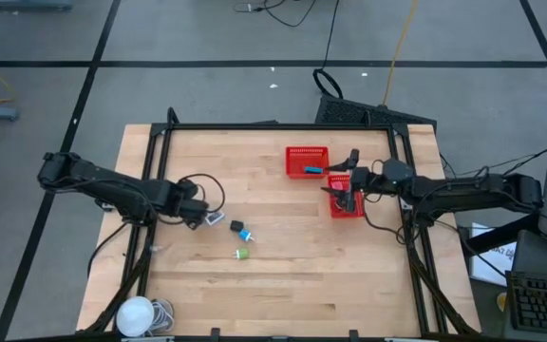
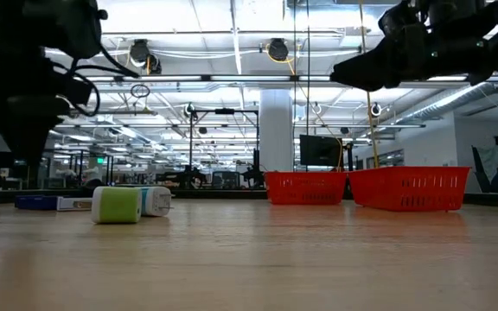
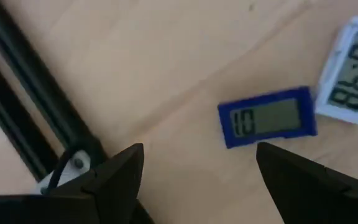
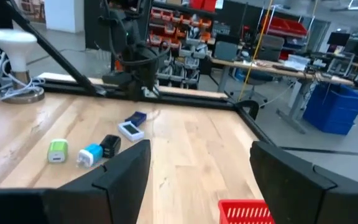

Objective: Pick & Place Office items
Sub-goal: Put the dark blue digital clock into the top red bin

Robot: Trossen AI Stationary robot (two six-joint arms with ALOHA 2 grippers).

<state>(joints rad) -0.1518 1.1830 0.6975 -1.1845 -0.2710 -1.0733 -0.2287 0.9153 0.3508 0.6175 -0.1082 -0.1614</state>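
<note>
Left gripper (image 3: 197, 171) hovering low over the wooden table (image 1: 283, 275), fingers spread wide with nothing between them, poised just short of a small blue display unit (image 3: 267, 116). Lying flat, screen up, ahead of the open fingers and off to the right, long axis running across the gap rather than along it. Touching or nearly touching a white display unit (image 3: 351, 76) on its far side; cannot tell which. Seen from above, both pieces sitting right at the left gripper's tip, on the table's left half, near a blue-and-black piece (image 1: 242, 231) and a green piece (image 1: 242, 254).

Right gripper (image 4: 197, 180) held up over the nearer of two red baskets (image 1: 346, 204) at the table's right side, fingers likewise parted and empty, well apart from the loose items. Second red basket (image 1: 307, 161) just beside the first, with something blue inside.

Left arm plainly the nearer one for the blue unit. Likely next: a short advance and descent, then closing across the short side. Risk of nudging the white neighbour along with it.
</note>
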